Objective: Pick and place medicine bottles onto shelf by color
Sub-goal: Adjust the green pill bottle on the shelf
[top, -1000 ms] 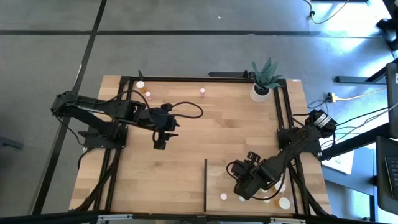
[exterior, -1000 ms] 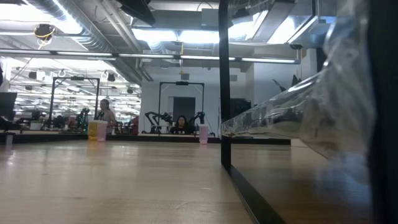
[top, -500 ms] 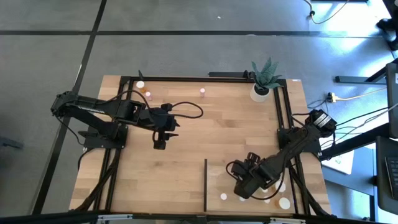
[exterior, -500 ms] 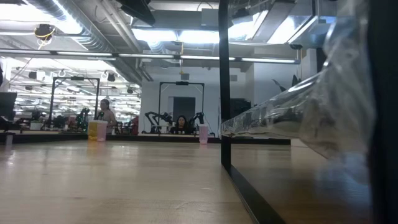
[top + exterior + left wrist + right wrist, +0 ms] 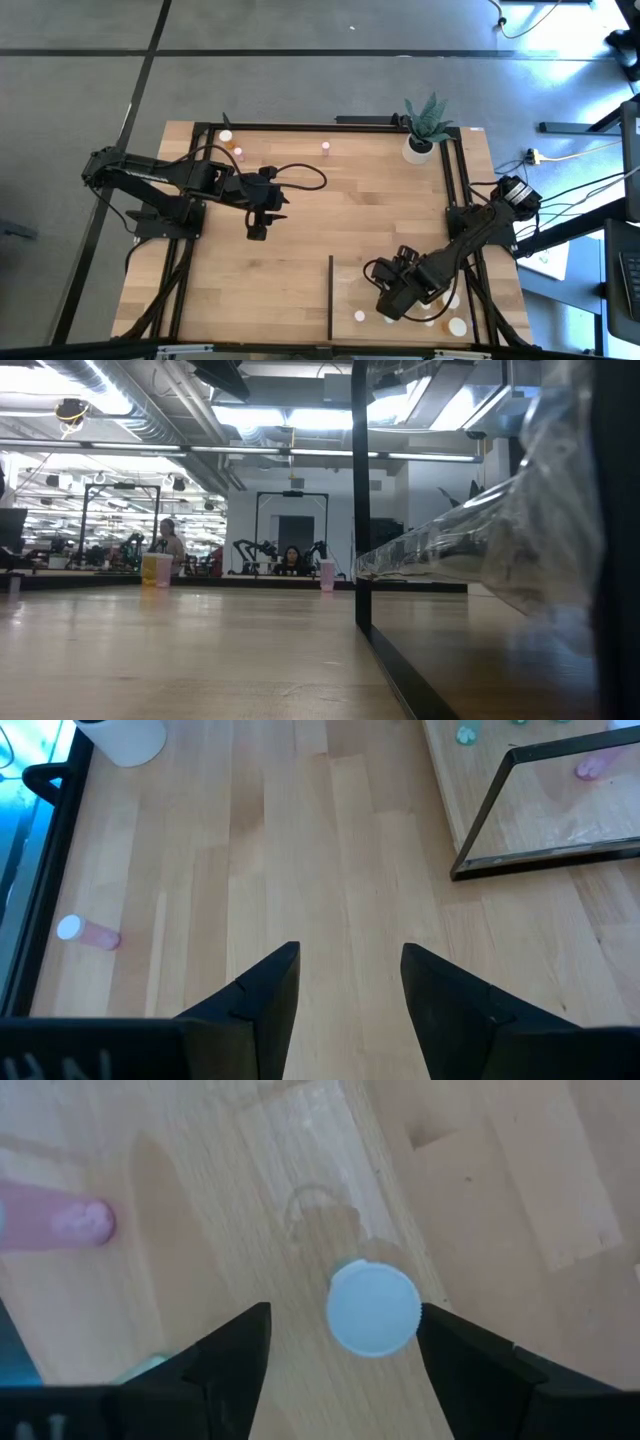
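Right gripper (image 5: 345, 1342) over the shelf (image 5: 352, 282), fingers apart, straddling an upright white-capped bottle (image 5: 373, 1306); its body appears green, contact uncertain. Left gripper (image 5: 345, 985) parted, empty, over bare table.

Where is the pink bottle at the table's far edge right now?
In the high view the pink bottle stands near the far edge, left of the plant pot and right of the bottles in the far-left corner.
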`<state>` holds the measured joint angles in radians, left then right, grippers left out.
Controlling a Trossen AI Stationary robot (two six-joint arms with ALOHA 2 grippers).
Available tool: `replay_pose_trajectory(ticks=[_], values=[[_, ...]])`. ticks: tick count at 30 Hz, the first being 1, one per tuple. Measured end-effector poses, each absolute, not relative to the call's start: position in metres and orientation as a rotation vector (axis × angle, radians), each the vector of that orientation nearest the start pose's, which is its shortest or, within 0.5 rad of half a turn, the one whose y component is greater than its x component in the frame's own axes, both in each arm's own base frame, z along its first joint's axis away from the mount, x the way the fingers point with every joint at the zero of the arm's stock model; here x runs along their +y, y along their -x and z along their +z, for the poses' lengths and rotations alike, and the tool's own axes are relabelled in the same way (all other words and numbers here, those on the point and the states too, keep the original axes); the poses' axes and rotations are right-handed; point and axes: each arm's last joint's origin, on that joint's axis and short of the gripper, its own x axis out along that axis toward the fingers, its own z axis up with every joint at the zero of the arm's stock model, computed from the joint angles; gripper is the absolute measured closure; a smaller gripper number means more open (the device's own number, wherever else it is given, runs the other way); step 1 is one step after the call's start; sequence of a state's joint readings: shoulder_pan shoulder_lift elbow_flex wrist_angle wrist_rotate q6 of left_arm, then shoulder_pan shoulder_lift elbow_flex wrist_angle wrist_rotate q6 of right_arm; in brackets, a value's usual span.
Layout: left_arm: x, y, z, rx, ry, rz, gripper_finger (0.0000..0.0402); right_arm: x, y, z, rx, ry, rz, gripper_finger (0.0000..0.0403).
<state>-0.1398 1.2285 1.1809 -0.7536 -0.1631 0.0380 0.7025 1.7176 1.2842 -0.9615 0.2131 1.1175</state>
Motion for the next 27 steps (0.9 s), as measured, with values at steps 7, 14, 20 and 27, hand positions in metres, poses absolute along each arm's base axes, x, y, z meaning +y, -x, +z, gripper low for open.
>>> replay_pose_trajectory(ticks=[7, 14, 20, 27], values=[[-0.030, -0.244, 0.331, 0.793, -0.157, 0.007, 0.0233, 0.203, -0.250, 0.222, 1.272, -0.326, -0.328, 0.0151], [-0.030, -0.244, 0.331, 0.793, -0.157, 0.007, 0.0233, 0.206, -0.252, 0.239, 1.267, -0.330, -0.324, 0.0151], [-0.030, -0.244, 0.331, 0.793, -0.157, 0.008, 0.0233, 0.207, -0.247, 0.248, 1.296, -0.309, -0.339, 0.0151], [-0.030, -0.244, 0.331, 0.793, -0.157, 0.008, 0.0233, 0.212, -0.232, 0.250, 1.353, -0.325, -0.429, 0.0151]])
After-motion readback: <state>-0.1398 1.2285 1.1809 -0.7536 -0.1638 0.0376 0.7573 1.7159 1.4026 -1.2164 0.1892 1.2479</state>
